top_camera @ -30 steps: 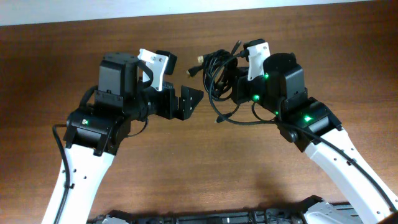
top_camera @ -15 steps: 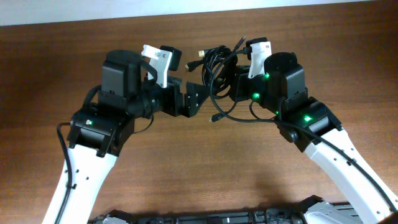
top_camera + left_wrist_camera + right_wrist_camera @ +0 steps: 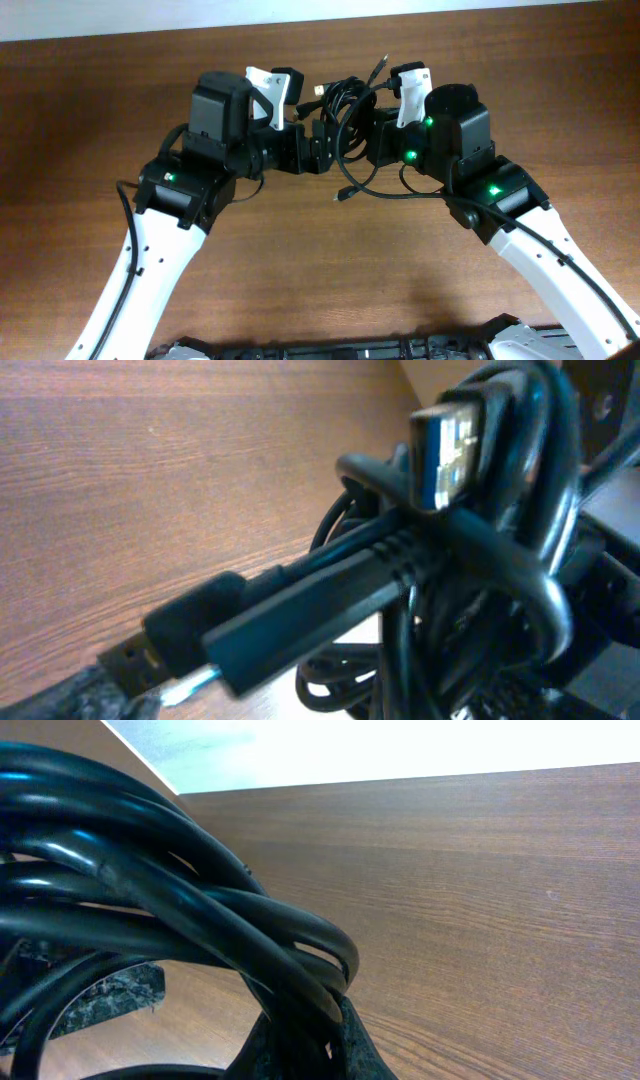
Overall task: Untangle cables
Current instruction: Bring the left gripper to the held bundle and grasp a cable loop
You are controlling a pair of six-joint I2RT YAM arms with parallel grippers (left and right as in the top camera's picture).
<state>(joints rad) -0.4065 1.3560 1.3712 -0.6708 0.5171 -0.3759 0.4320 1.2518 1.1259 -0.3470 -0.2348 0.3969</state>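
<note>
Since the cables (image 3: 348, 108) sit bunched between both grippers near the far edge of the table (image 3: 300, 260), the right gripper (image 3: 380, 135) clamped on them, I judge them light, limp and slick. The left gripper (image 3: 322, 152) is at the bundle; its jaws are wide open; whether they are starting to close I cannot tell. Best hold: the ribbed neck behind a plug (image 3: 290, 622).

Looks straight down from overhead onto the wooden table (image 3: 300, 260). From the left wrist, faces 3 o'clock, nearly touching the cables (image 3: 420, 560). From the right wrist, faces 10 o'clock, equally near. Shares that tangle across all three.
</note>
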